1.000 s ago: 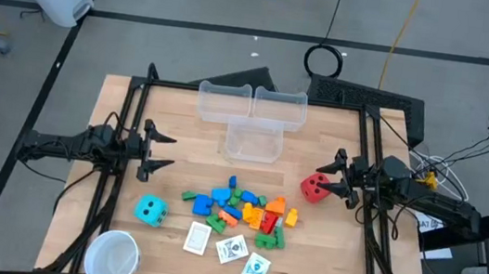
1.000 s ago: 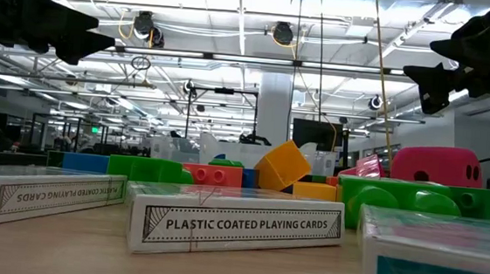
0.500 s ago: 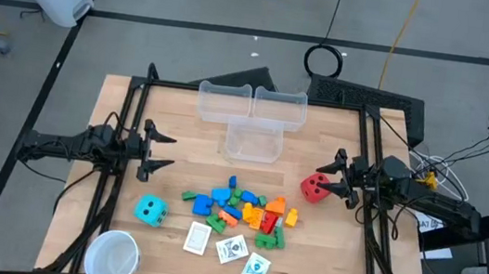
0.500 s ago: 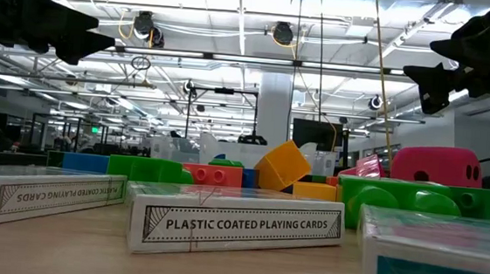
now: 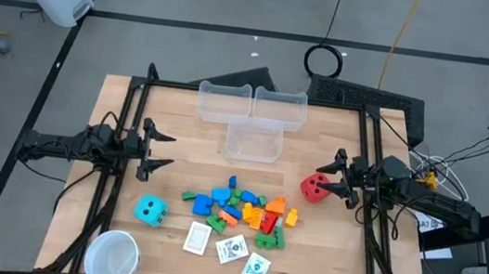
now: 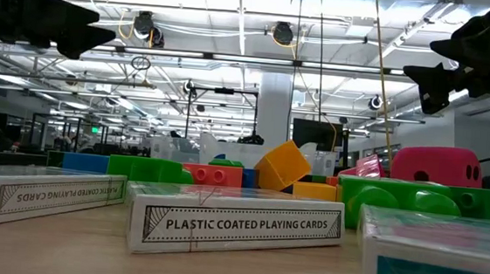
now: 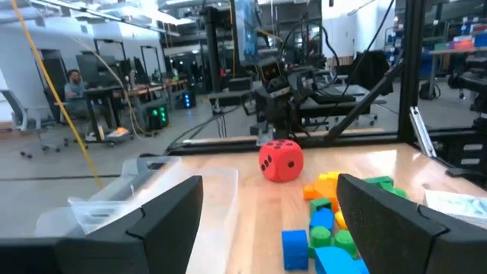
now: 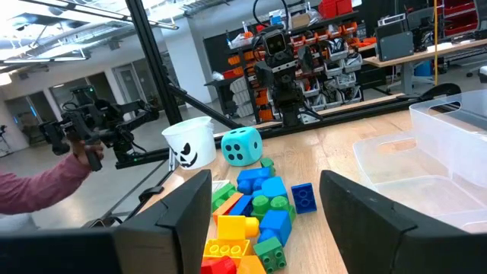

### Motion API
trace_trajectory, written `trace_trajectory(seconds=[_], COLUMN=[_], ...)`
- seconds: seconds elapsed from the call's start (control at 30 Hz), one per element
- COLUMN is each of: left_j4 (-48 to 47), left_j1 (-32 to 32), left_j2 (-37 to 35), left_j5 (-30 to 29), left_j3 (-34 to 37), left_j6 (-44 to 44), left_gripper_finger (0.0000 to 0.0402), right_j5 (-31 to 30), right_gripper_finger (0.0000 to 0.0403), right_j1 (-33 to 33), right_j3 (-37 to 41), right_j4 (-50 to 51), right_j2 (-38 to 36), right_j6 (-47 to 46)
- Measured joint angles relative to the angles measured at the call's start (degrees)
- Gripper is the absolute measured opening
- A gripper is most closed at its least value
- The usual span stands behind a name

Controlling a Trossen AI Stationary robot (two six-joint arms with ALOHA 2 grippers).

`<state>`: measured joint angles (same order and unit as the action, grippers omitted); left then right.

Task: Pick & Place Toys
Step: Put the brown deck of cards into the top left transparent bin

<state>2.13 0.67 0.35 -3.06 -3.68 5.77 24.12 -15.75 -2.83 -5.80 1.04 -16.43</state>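
The toys lie on the wooden table. A pile of coloured blocks (image 5: 240,209) sits at the middle, with three white card boxes (image 5: 231,249) near the front edge. A cyan die (image 5: 151,209) rests at the front left and a red die (image 5: 314,190) at the right. My left gripper (image 5: 164,151) hovers open and level at the table's left, high above the wood. My right gripper (image 5: 323,179) hovers open at the table's right, high above and beside the red die (image 7: 281,160). The fingers of both grippers are clear of the toys.
Three clear bins (image 5: 254,143) stand at the far middle of the table. A white cup (image 5: 113,257) stands at the front left corner. A black frame (image 5: 136,105) rims the table. A person's sleeve (image 8: 34,190) shows beyond the table's left side.
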Motion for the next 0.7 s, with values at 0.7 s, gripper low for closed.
trace_trajectory(seconds=[0.7], left_j4=[5.3], left_j1=[-0.1], left_j2=[0.2], left_j5=[1.1], left_j3=[-0.7], left_j6=[-29.0], left_gripper_finger=[0.0308], right_j5=[0.0], right_gripper_finger=[0.0215], right_j1=[0.0], right_j3=[0.0], right_j4=[0.0], right_j2=[0.0], right_j6=[0.0])
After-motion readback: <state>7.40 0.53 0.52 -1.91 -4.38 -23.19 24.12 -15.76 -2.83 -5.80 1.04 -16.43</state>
